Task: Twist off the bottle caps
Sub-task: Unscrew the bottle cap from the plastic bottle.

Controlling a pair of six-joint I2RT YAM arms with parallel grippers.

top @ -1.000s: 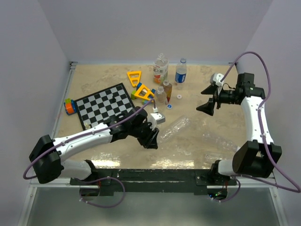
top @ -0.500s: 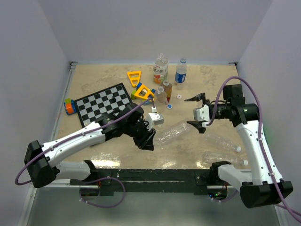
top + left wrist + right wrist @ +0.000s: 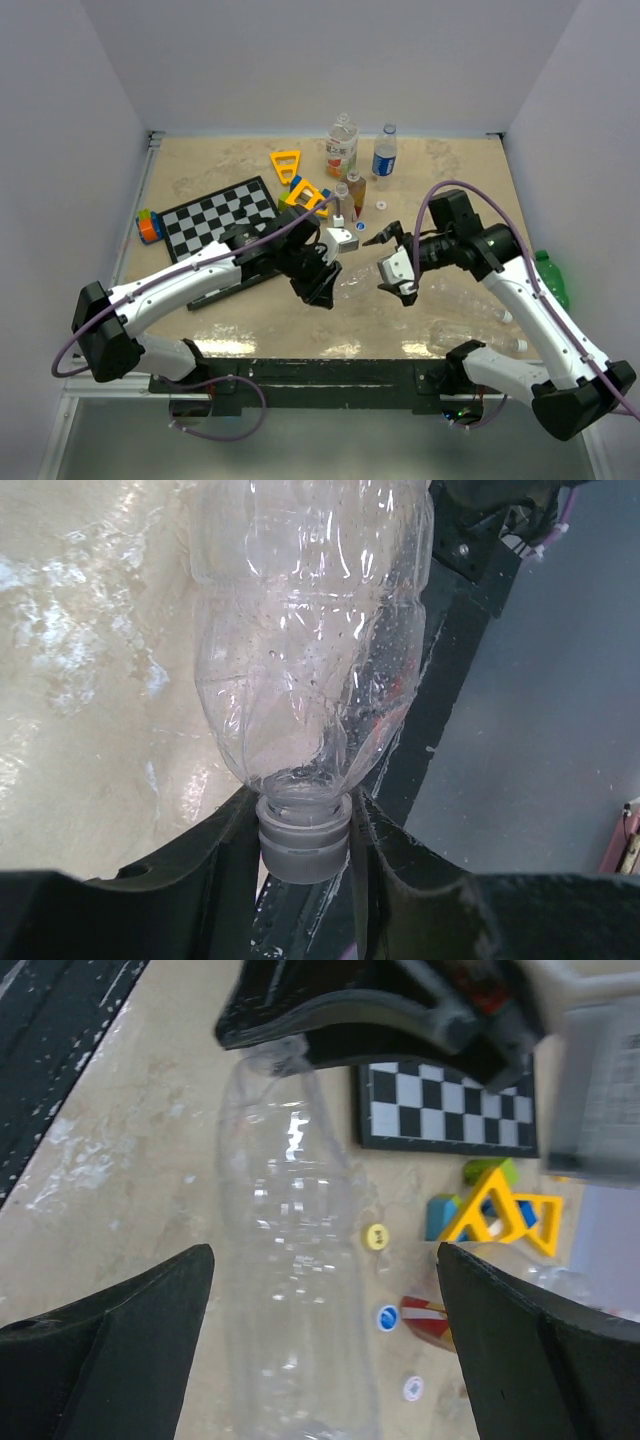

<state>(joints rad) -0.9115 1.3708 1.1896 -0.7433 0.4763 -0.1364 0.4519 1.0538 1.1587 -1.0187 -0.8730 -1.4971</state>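
Clear bottle [image 3: 310, 630]: cap [image 3: 304, 842] clamped in L pincer [image 3: 303, 825]; R pincer [image 3: 322, 1280] agape near base.

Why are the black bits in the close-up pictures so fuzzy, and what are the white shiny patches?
Left wrist view: the left hand is too near the lens to look sharp, the bottle is crisp, and white glare washes out the table. Right wrist view: the right hand is a dark blur at both bottom corners. Top view: even light, soft shadows, fairly sharp.

Bright, even overhead light; soft shadows; white glare on table [image 3: 60, 610] and clear bottle [image 3: 300, 630]; wrist-view foregrounds blurred.
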